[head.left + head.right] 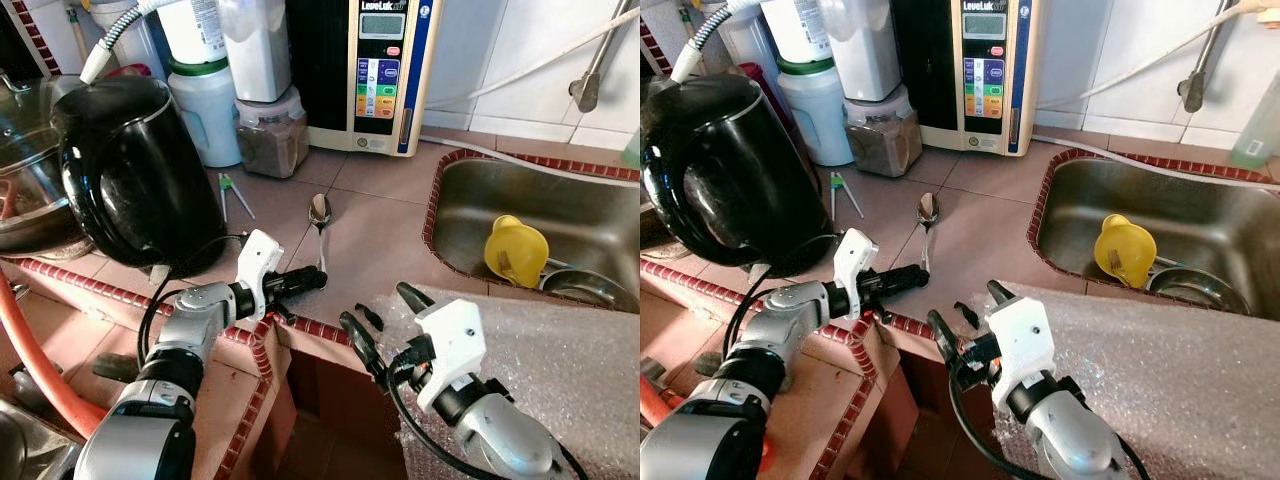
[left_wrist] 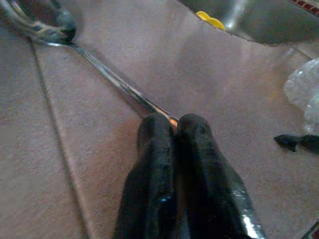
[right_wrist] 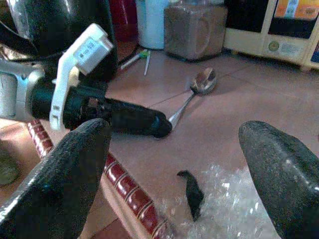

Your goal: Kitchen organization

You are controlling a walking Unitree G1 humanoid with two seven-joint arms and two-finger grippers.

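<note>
Nearest the camera, the right gripper [image 1: 378, 318] hovers over the front edge of the counter with its two black fingers spread wide, holding nothing. Its arm runs out of the lower frame, above a sheet of bubble wrap [image 1: 560, 350] that drapes the counter corner and hides what lies beneath. A small black scrap [image 3: 191, 191] lies at the wrap's edge; what it is cannot be made out.

Just beyond, the left gripper [image 1: 318, 279] lies low along the tiled counter [image 1: 380, 230], its fingers [image 2: 158, 164] pressed together on the end of the spoon's handle. The wrist view shows the handle vanishing between the pads, so the very tip is hidden. The metal spoon [image 1: 320, 222] lies flat on the tile, its bowl pointing away from the robot toward the back wall.

To the left stands a black electric kettle [image 1: 130, 170], its left side cut off in the right eye view. Behind it a glass pot lid [image 1: 25, 150] is only partly in frame. A pair of green-tipped tweezers or tongs [image 1: 230, 192] lies beside the kettle.

To the right the steel sink [image 1: 560, 200] holds a yellow cup [image 1: 515, 250] and a metal bowl [image 1: 590, 285] half cut by the wrap.

At the back are a jar of brown powder [image 1: 270, 135], white containers [image 1: 205, 110] and a water ionizer [image 1: 370, 70], tops out of frame.
</note>
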